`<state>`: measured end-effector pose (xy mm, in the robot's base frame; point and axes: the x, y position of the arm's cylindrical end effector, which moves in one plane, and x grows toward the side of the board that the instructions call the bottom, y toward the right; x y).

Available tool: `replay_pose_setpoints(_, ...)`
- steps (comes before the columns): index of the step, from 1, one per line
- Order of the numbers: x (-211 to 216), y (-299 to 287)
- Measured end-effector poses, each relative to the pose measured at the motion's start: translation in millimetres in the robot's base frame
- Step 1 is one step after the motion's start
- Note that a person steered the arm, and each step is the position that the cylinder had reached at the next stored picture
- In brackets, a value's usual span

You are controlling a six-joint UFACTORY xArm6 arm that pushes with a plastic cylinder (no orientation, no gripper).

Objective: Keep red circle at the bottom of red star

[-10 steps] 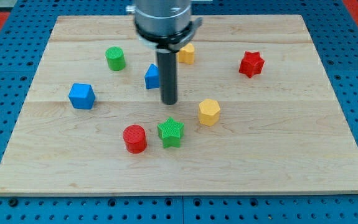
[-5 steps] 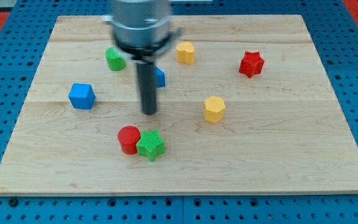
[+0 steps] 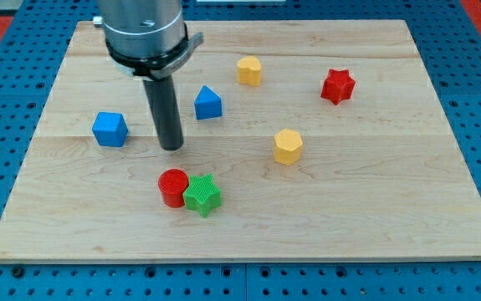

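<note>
On blue pegboard [image 3: 6,100], pale wooden board [image 3: 374,192]

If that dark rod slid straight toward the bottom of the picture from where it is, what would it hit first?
Probably the red circle: my tip sits just above it in the view. The green star touches that circle's right side and looks slightly off that line.

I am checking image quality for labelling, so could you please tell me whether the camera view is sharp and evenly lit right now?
Camera view: lighting is even and soft, with no glare on the wooden board; my tip and the red circle, green star and red star show crisp edges with only faint shadows; the arm's metal collar at the view's top is slightly soft.
</note>
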<state>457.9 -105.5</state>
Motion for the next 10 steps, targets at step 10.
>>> replay_pose_setpoints(10, 108.1, 143.4)
